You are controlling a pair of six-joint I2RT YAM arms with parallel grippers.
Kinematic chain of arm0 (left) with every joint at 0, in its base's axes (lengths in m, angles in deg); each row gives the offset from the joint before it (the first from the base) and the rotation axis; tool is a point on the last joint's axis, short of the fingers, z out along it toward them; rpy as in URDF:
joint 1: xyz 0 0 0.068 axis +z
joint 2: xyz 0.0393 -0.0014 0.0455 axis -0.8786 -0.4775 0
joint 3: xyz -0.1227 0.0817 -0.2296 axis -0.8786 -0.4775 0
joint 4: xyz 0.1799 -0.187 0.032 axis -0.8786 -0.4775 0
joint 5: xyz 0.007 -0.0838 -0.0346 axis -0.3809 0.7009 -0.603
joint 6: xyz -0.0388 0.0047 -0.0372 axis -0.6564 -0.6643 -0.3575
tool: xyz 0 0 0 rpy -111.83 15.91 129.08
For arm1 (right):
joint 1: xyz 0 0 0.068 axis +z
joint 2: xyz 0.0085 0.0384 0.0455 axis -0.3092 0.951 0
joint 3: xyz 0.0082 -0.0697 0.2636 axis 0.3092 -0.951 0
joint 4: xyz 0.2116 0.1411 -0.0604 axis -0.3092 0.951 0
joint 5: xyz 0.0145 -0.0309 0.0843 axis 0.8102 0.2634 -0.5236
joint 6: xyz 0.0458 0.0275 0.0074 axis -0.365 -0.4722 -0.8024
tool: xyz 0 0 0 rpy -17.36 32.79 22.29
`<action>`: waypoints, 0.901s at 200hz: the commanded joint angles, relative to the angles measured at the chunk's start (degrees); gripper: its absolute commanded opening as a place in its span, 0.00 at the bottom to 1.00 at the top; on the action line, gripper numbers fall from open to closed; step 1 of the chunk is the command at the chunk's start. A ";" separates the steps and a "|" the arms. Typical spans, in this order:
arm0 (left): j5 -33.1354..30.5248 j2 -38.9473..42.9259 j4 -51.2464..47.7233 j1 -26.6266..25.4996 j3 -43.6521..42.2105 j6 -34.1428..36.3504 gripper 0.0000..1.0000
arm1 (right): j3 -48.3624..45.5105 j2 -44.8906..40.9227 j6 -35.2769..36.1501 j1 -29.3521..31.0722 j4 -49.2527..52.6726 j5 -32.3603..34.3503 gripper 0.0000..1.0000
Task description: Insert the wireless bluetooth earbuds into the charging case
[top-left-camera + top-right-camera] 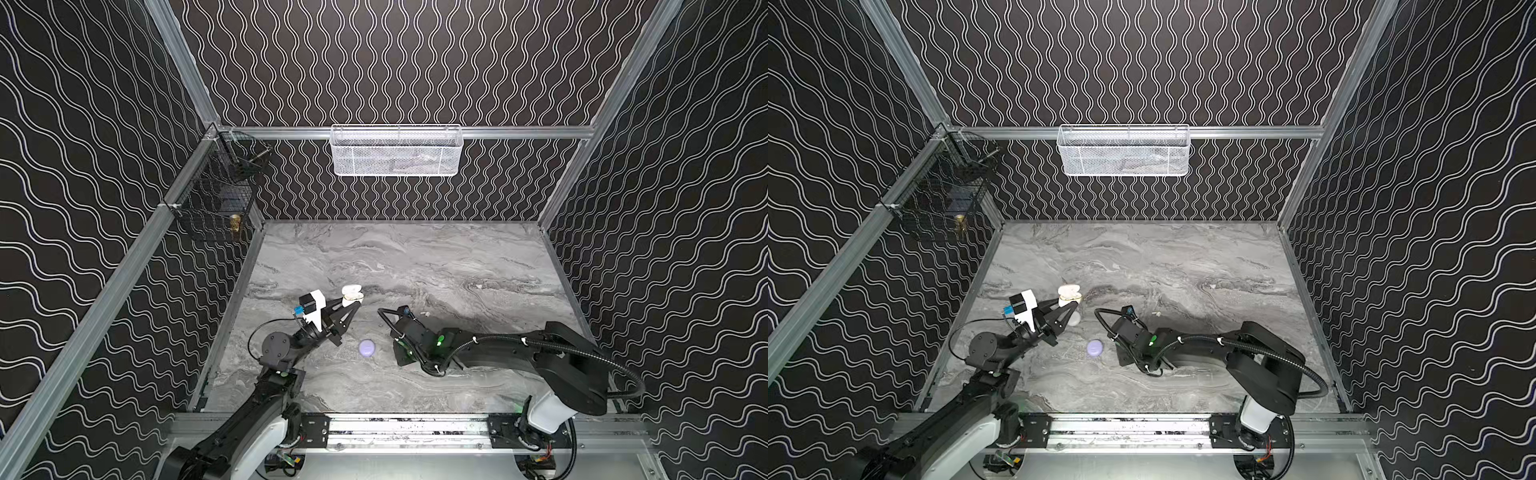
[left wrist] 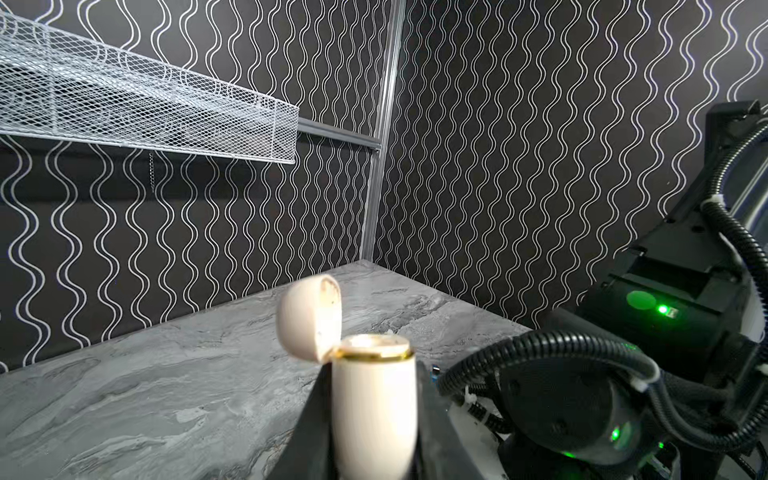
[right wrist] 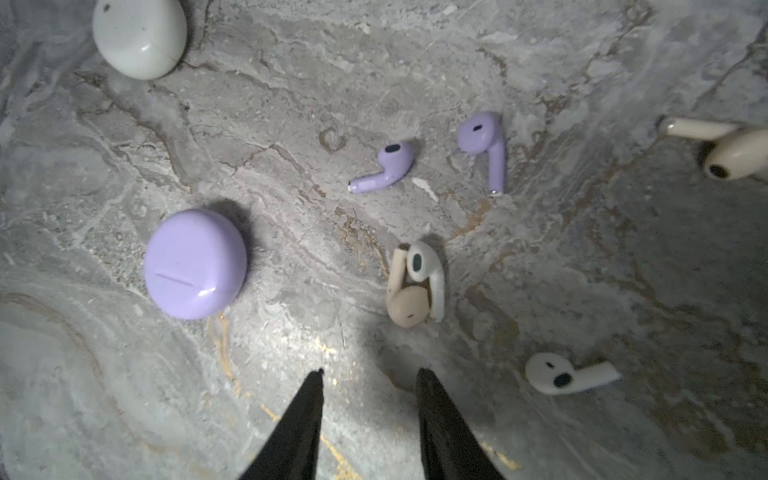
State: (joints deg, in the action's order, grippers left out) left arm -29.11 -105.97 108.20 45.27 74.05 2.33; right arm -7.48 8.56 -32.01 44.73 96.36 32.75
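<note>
My left gripper [image 2: 372, 374] is shut on a cream charging case [image 2: 374, 407] and holds it upright above the table, gold rim up and lid [image 2: 309, 318] hinged open. Both top views show this charging case [image 1: 352, 293] [image 1: 1069, 293] left of centre. My right gripper [image 3: 370, 372] stands open, nothing between its fingers, pointing down at the table. Beyond its tips several earbuds lie loose: two lavender earbuds [image 3: 386, 166] [image 3: 484, 141], a cream earbud [image 3: 409, 305] touching a white earbud [image 3: 426, 270], another white earbud [image 3: 565, 376], and a cream earbud [image 3: 727, 153] at the frame's edge.
A closed lavender case [image 3: 195, 264] [image 1: 367, 348] lies between the two arms. A closed white case [image 3: 139, 35] [image 1: 1074, 318] sits by the left gripper. A white mesh basket [image 1: 395, 151] hangs on the back wall and a black wire basket [image 1: 216, 195] on the left rail.
</note>
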 commanded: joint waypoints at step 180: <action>0.10 -0.60 0.12 -0.03 1.25 0.87 0.00 | 9.10 8.82 5.74 -3.03 2.86 1.07 0.35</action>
State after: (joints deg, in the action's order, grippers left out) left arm -29.13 -106.86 107.66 45.29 74.77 2.51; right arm 1.08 16.76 -25.71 41.65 98.41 33.91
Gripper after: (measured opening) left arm 0.229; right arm 0.357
